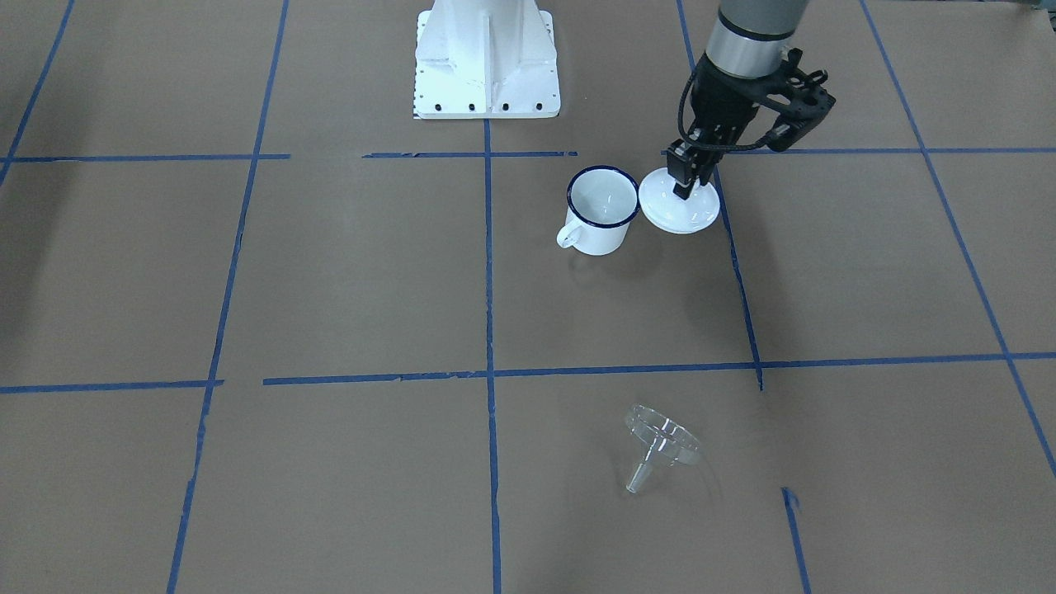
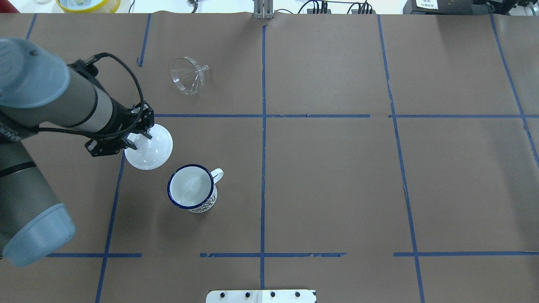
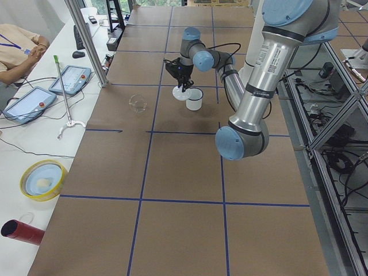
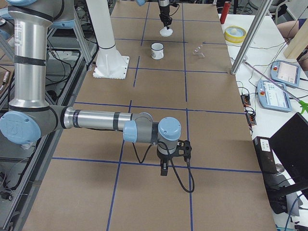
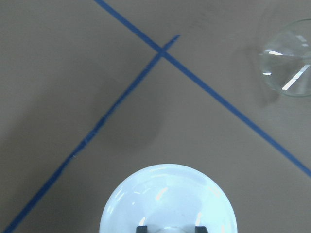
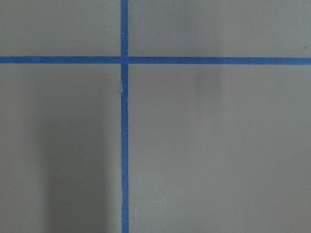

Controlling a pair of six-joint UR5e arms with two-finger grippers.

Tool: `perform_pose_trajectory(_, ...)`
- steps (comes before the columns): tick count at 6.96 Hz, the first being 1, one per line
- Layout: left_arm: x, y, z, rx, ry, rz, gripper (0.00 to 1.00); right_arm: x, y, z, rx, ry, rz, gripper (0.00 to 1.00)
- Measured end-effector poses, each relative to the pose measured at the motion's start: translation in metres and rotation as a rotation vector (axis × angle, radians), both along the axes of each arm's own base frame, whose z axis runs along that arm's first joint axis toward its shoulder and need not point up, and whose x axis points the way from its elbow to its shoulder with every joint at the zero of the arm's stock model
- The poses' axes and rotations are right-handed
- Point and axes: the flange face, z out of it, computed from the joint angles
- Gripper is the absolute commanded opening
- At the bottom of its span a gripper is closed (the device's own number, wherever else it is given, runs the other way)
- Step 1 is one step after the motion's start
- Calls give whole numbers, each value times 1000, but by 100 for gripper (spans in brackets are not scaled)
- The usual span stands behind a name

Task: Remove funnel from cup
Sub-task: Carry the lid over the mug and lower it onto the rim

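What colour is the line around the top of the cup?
Dark blue. The cup itself is white. It shows best in the overhead view.

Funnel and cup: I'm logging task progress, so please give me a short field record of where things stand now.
funnel: out of the cup, lying on its side on the table, well apart from it
cup: upright, empty
lid: white, beside the cup
left gripper: shut on the lid's knob
right gripper: over bare table, far from the other things; open
task state: funnel already removed
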Motion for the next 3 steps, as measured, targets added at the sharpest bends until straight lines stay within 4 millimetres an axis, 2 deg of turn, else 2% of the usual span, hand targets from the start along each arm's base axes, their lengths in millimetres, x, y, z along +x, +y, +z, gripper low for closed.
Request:
perform_pose_trajectory(1, 29, 4, -16, -47, -10, 15, 0, 0, 0, 0, 0, 0, 0, 100)
perform_pose_trajectory(2, 59, 15, -16, -79, -31, 44, 0, 0, 0, 0, 0, 0, 0, 100)
perform_pose_trajectory(3, 77, 24, -12, -97, -48, 58, 0, 0, 0, 0, 0, 0, 0, 100)
